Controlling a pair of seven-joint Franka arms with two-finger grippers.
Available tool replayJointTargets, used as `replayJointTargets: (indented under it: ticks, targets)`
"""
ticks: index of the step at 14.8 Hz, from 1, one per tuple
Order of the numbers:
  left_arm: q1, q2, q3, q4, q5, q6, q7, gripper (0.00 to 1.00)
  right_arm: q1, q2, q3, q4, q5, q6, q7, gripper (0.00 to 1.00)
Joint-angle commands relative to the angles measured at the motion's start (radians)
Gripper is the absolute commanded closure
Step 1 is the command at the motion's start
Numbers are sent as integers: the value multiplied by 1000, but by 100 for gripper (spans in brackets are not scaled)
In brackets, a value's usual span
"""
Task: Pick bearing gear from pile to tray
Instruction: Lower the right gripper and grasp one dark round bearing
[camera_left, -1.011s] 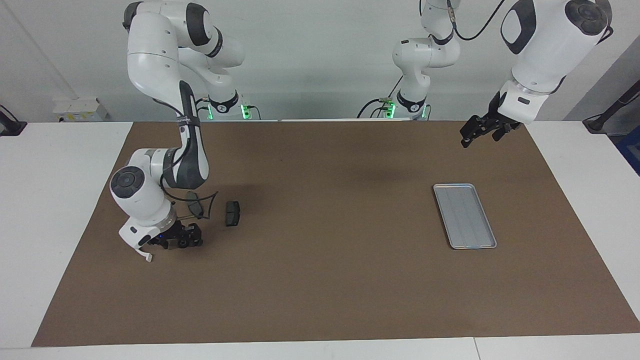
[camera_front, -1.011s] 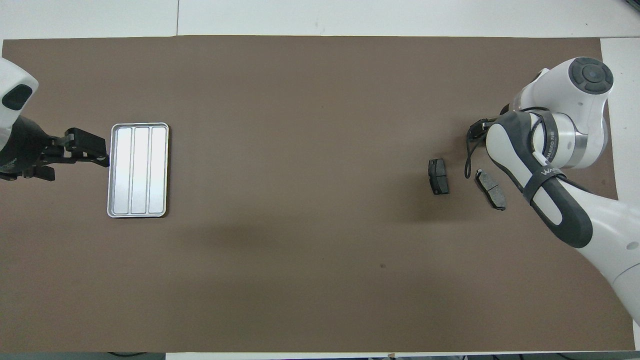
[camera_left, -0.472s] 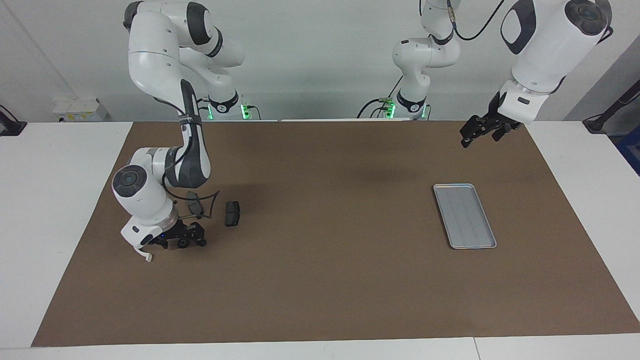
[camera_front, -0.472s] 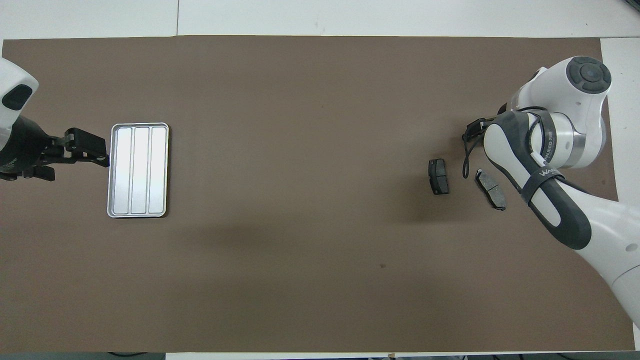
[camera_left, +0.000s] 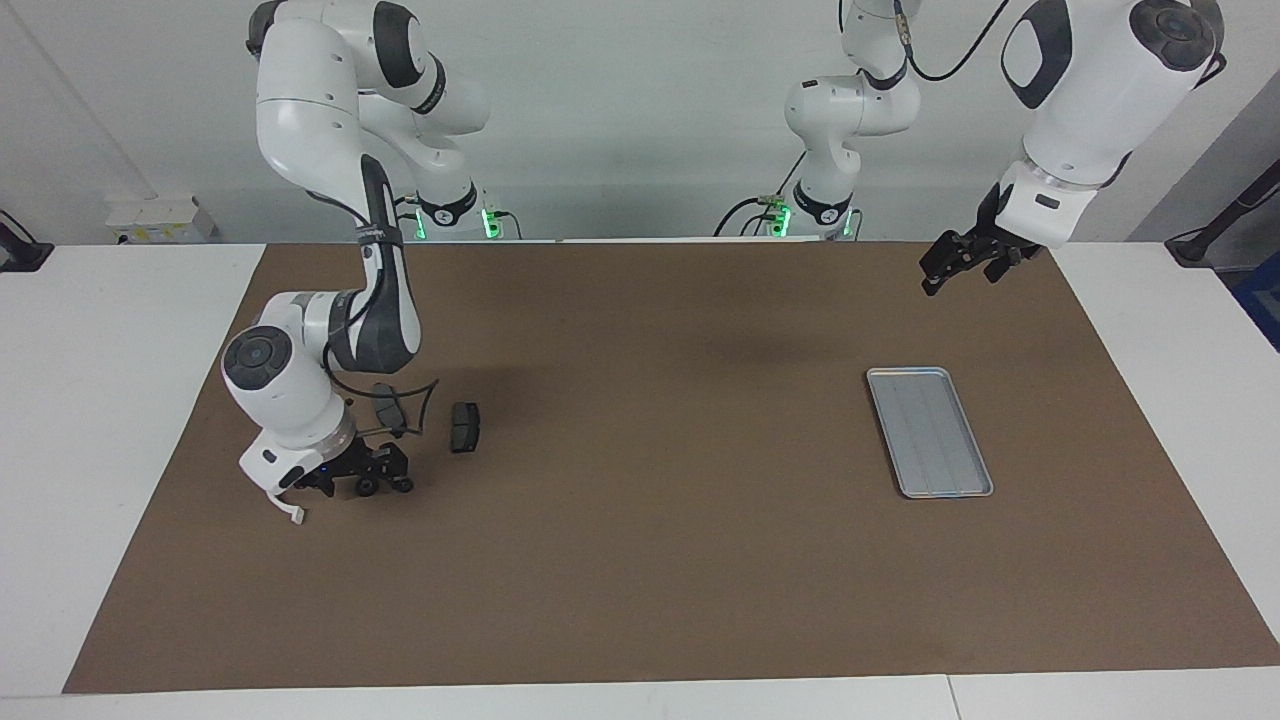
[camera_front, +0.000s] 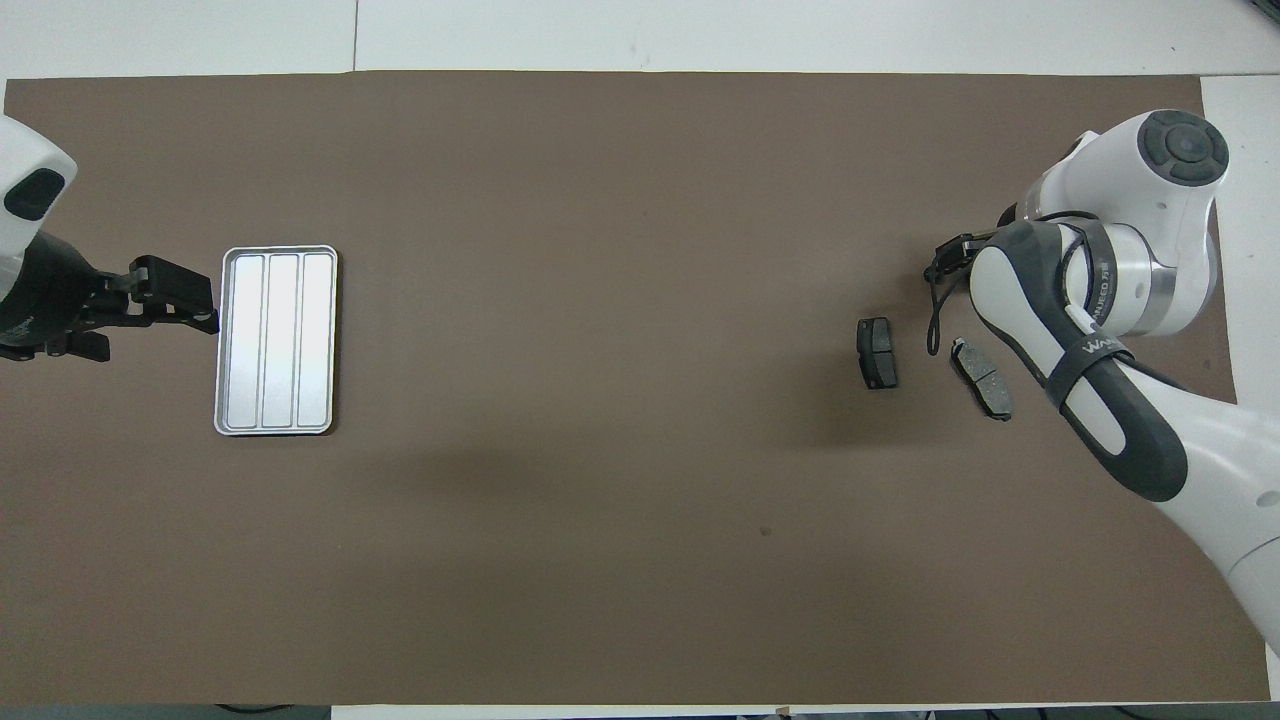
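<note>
From my station the brown mat (camera_left: 640, 560) lies open across its middle. At its three o'clock in the facing view sits the tray (camera_left: 928, 432); at nine, two brake pads (camera_left: 464, 427) lie close together, with the right gripper (camera_left: 385, 484) low beside them.

facing: high, across table, toward robots | overhead: steeply down, robots' end | shared: brown mat (camera_left: 660, 560), tray (camera_front: 277, 428)
</note>
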Motion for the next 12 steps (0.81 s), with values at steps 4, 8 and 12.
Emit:
replayJointTargets:
  ticks: [4,8,12]
  targets:
    - [4,-26,-3,-23,-9,-7,7,0,-9,-18,4,-18,10,-10,-20,24]
    - [4,-26,-3,-23,-9,-5,7,0,-10,-17,4,-26,10,-1,-21,24]
    - [4,-26,-2,-23,-9,-5,7,0,-13,-17,4,-34,10,7,-23,25]
